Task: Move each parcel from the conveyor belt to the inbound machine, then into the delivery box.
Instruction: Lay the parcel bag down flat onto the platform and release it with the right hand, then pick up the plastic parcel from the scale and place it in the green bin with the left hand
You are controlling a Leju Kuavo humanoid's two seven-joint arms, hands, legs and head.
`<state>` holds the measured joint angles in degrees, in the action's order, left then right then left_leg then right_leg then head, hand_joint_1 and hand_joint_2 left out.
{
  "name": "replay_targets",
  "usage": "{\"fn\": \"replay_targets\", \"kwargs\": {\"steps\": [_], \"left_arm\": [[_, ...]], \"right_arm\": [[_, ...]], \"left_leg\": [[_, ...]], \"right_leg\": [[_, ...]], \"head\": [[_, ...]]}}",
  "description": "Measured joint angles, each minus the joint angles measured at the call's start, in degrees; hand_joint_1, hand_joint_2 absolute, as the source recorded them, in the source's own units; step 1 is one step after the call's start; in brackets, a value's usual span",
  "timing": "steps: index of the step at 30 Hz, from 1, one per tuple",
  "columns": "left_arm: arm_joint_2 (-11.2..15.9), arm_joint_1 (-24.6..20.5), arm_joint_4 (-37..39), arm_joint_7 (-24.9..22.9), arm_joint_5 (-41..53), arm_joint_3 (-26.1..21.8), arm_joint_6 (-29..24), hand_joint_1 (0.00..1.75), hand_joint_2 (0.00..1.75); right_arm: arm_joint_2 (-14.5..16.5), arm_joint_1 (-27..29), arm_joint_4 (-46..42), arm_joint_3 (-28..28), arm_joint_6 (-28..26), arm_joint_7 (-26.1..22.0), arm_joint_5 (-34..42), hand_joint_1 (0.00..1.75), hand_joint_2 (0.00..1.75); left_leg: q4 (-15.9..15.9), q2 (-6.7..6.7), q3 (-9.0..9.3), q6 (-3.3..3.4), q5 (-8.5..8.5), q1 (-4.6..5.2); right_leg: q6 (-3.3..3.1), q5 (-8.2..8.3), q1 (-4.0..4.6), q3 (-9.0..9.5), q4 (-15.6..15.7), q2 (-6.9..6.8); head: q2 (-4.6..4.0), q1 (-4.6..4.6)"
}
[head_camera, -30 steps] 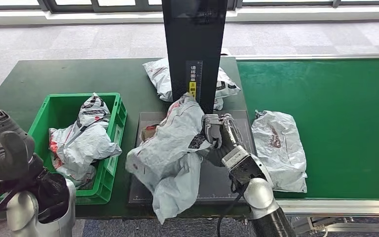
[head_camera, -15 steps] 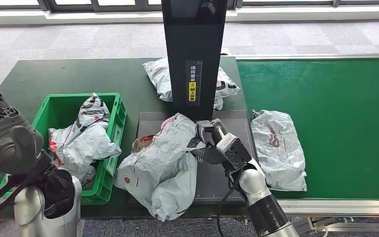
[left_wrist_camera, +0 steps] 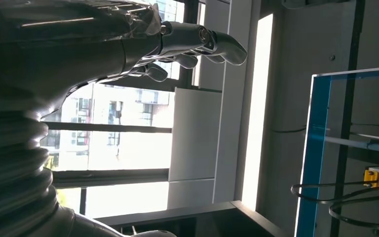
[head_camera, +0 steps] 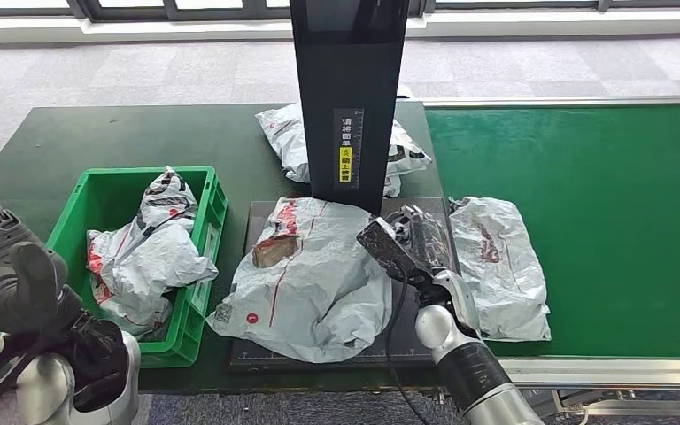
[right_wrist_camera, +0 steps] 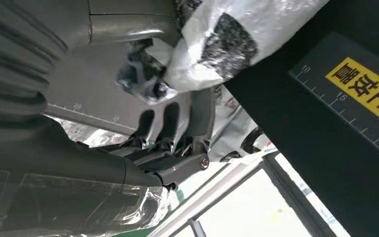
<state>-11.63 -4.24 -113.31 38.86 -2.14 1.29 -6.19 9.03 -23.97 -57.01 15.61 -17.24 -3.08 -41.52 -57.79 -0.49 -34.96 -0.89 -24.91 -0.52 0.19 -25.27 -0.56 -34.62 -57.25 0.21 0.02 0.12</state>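
Note:
A large grey parcel [head_camera: 305,279] with red print lies flat on the dark platform [head_camera: 400,343] of the inbound machine, in front of its black column [head_camera: 347,97]. My right hand [head_camera: 412,241] is at the parcel's right edge, between it and a second grey parcel [head_camera: 500,266] on the green conveyor belt [head_camera: 602,177]. In the right wrist view its fingers [right_wrist_camera: 170,123] are curled, and a corner of the parcel [right_wrist_camera: 227,44] is held between them and the thumb. My left hand [head_camera: 9,274] is raised at the near left, fingers [left_wrist_camera: 197,44] extended, holding nothing.
The green delivery box [head_camera: 88,177] on the dark table left of the platform holds crumpled grey parcels [head_camera: 150,248]. Another parcel [head_camera: 285,140] lies behind the column. Grey floor and a window wall lie beyond the table.
The parcel my right hand held up has come down and now lies spread flat on the platform. The right hand still holds the parcel's corner and has shifted right. My left hand rose, then dropped back.

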Motion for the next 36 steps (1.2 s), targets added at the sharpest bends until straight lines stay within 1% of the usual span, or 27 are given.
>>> {"fn": "replay_targets", "kwargs": {"steps": [5,8,11,15,20,23,25,29,33,36], "left_arm": [[0.0,0.6,-0.6,-0.1,0.3,0.6,-0.7,0.0,1.75],[0.0,0.9,-0.6,-0.1,0.4,0.8,-1.0,0.0,1.75],[0.1,1.2,-0.7,-0.1,0.5,1.1,-1.7,0.0,1.75],[0.2,1.3,-0.7,0.0,0.7,1.4,-2.4,0.0,1.75],[0.4,1.3,-0.6,-0.1,0.9,2.0,-2.5,0.0,1.75],[0.5,1.1,-0.4,-1.3,1.6,2.5,-1.9,0.0,1.75],[0.8,0.5,0.5,-3.1,3.7,3.1,-0.8,0.0,1.75],[1.8,-2.7,6.1,-8.9,12.5,5.7,2.1,0.0,1.75],[2.3,-7.6,16.8,-12.6,21.5,8.0,2.1,0.0,1.75],[2.3,-11.3,25.4,-14.7,26.7,9.5,1.8,0.0,1.75]], "right_arm": [[0.0,1.0,-1.7,-0.4,-1.8,1.7,-3.2,0.0,0.0],[0.0,1.7,-2.8,-0.8,-2.6,2.0,-4.2,0.0,0.0],[0.1,2.8,-4.7,-1.6,-4.8,1.6,-5.9,0.0,0.0],[0.3,4.5,-9.3,-3.8,-8.4,-1.2,-5.0,0.0,0.0],[0.6,5.7,-12.8,-5.8,-9.6,-3.1,-3.2,0.0,0.0],[1.0,6.3,-14.6,-7.2,-10.7,-7.4,2.2,0.0,0.0],[1.1,6.7,-16.0,-8.5,-10.8,-10.4,6.7,0.0,0.0],[1.2,7.9,-18.6,-10.1,-9.3,-13.6,12.7,0.0,0.0],[1.4,8.9,-20.3,-10.7,-7.0,-15.3,17.5,0.0,0.0],[1.4,9.3,-20.7,-10.8,-6.0,-15.6,19.1,0.0,0.0]], "left_leg": [[0.0,-0.01,0.0,0.0,-0.01,0.0],[0.0,0.02,0.0,0.0,-0.01,0.0],[0.0,0.02,0.0,0.0,0.0,0.0],[0.0,0.02,0.0,0.0,-0.01,0.0],[0.0,0.03,0.0,0.01,-0.01,0.0],[0.0,0.02,0.01,0.01,-0.01,0.0],[0.0,0.01,0.01,0.01,-0.01,0.0],[0.0,0.0,0.02,0.02,0.0,0.01],[0.0,0.01,0.04,0.05,0.05,0.01],[0.0,0.03,0.05,0.05,0.07,0.01]], "right_leg": [[0.0,-0.02,0.01,0.0,0.0,-0.01],[0.0,-0.02,0.01,0.0,0.0,0.01],[0.0,-0.01,0.01,0.0,0.0,0.0],[0.0,-0.01,0.0,0.01,0.0,0.0],[0.0,-0.02,0.0,0.0,0.0,0.01],[0.0,-0.02,0.0,-0.01,0.0,0.0],[0.0,-0.02,0.0,0.0,0.0,-0.02],[0.02,0.01,-0.03,0.01,0.0,-0.03],[0.06,0.07,-0.04,0.02,0.0,-0.02],[0.05,0.11,-0.05,0.01,0.0,0.01]], "head": [[0.0,-0.01],[0.0,0.0],[0.0,-0.01],[0.0,-0.01],[0.0,0.0],[0.0,-0.01],[0.0,0.0],[0.0,-0.01],[0.0,0.01],[0.0,0.01]]}}
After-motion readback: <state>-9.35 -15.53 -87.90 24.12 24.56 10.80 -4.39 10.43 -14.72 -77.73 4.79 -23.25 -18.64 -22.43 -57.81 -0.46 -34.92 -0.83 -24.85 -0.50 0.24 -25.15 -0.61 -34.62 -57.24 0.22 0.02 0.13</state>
